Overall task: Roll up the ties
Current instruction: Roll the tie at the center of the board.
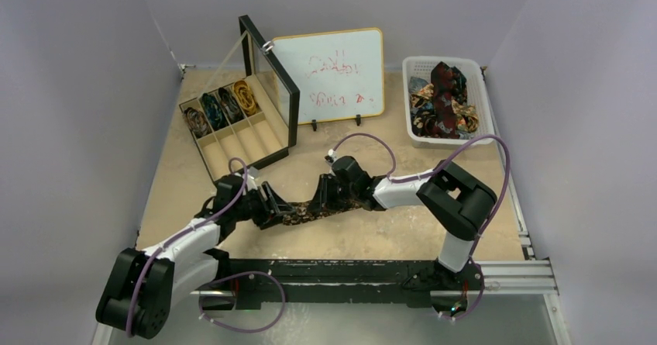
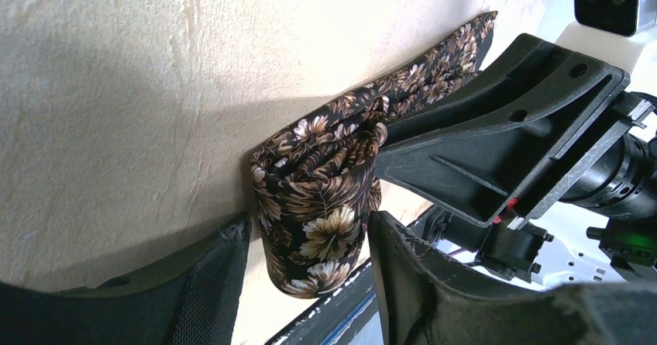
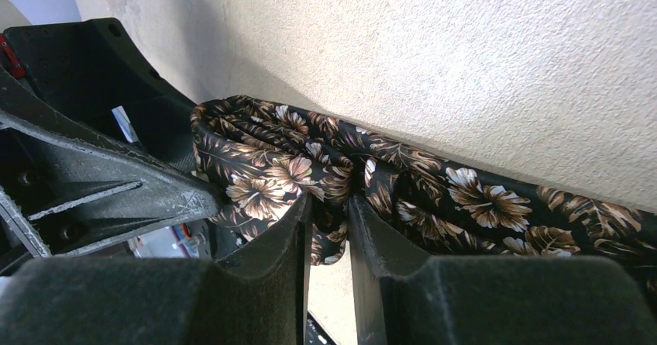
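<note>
A dark tie with brown-gold flowers lies on the table between my two grippers. Its left end is folded into a thick loop, which stands between the fingers of my left gripper. The jaws are apart; the loop touches the right finger, with a thin gap at the left one. My right gripper is shut on a bunched fold of the same tie, just right of the loop. From above, the left gripper and the right gripper are close together.
A wooden divided box with its glass lid up stands at the back left and holds several rolled ties. A whiteboard stands behind. A white basket at the back right holds loose ties.
</note>
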`<state>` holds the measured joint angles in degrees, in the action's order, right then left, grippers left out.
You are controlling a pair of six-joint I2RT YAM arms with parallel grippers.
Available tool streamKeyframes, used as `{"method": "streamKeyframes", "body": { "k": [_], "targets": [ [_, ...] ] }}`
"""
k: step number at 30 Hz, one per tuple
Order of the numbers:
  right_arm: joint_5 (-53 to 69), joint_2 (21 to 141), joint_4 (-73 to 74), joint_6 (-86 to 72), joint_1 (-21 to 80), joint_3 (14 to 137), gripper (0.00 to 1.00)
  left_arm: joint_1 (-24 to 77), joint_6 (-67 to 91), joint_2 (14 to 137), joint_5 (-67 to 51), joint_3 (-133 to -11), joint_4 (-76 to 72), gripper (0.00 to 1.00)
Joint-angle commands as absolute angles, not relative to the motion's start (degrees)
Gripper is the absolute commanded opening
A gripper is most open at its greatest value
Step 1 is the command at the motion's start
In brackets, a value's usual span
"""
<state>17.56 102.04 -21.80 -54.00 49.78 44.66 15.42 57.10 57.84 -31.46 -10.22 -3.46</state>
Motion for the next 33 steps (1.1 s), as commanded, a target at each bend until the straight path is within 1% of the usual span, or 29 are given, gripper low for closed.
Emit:
{"method": "streamKeyframes", "body": {
  "k": [1,9,12,15,17,22,31,33],
  "targets": [
    [16.87,103.04,-20.39,-53.58,49.29,43.59,0.25,15.13,57.78,56.55,-31.58,-9.32,-6.20,0.54],
    [17.57,103.04,-20.48,-54.02,48.97,44.20,0.25,15.21,57.85,57.84,-31.70,-9.27,-6.14,0.52],
    [17.53,102.75,-20.52,-54.31,48.97,44.06,0.25,15.21,59.87,57.21,-30.02,-8.84,-6.45,0.56],
    [17.52,102.78,-20.61,-54.41,49.01,44.03,0.25,15.21,61.78,57.00,-29.23,-8.43,-7.86,0.56],
    [18.17,103.11,-20.80,-54.28,48.99,44.24,0.25,15.27,62.21,57.48,-29.41,-8.18,-9.11,0.54],
    [18.37,103.45,-20.83,-54.23,48.99,44.47,0.24,16.43,60.66,59.49,-30.09,-9.18,-9.75,0.44],
    [18.71,103.31,-20.82,-54.14,49.03,44.74,0.24,20.65,63.04,60.16,-25.05,-10.71,-7.55,0.45],
    [18.80,103.43,-20.83,-54.09,49.03,44.89,0.24,20.83,63.06,59.93,-24.32,-10.72,-6.86,0.43]
  ]
}}
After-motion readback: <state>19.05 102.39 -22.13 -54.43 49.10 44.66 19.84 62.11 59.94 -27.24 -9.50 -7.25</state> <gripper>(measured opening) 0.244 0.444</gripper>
